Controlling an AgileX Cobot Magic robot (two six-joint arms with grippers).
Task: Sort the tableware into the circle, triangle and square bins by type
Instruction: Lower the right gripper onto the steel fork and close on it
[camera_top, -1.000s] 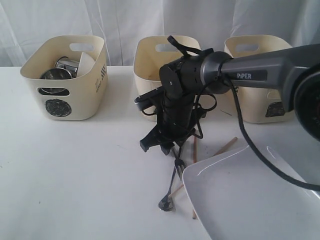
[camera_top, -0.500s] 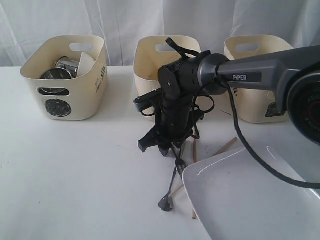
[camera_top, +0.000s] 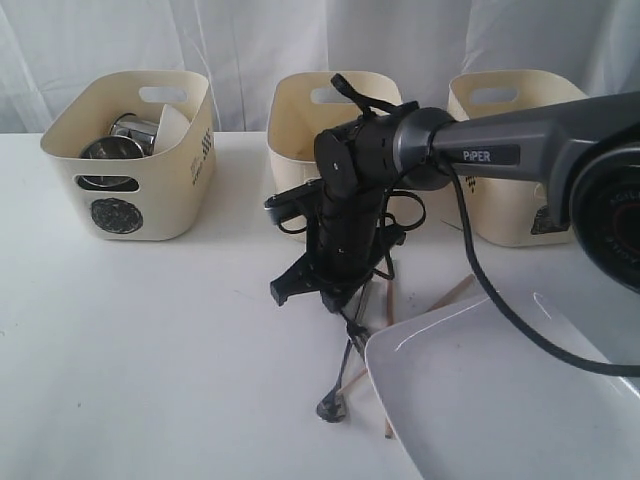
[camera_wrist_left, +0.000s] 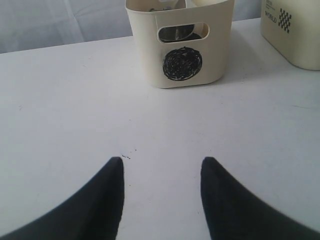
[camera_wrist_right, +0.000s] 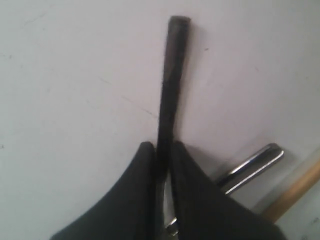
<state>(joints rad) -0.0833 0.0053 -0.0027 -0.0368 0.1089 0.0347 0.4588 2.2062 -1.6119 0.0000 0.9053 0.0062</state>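
Observation:
My right gripper (camera_top: 345, 300) points down at the table's middle, closing on a thin dark piece of steel cutlery (camera_wrist_right: 170, 85); knife, fork or spoon, I cannot tell which. Below it a rounded cutlery head (camera_top: 333, 408) rests on the table. Another steel handle (camera_wrist_right: 250, 165) and a wooden chopstick (camera_wrist_right: 295, 187) lie beside the jaws. The large white plate (camera_top: 500, 400) sits front right. The circle bin (camera_top: 130, 165) holds steel mugs (camera_top: 130, 130) and a white bowl (camera_top: 175, 125). My left gripper (camera_wrist_left: 161, 165) hovers open over bare table, facing the circle bin (camera_wrist_left: 182, 50).
The middle bin (camera_top: 300, 110) stands behind the right arm, its mark hidden. The right bin (camera_top: 510, 140) shows a dark mark low on its front. More chopsticks (camera_top: 455, 292) lie by the plate's far edge. A white curtain hangs behind the table.
The right gripper has shifted slightly to the left, closing on the cutlery. The cutlery head on the table has stayed in place.

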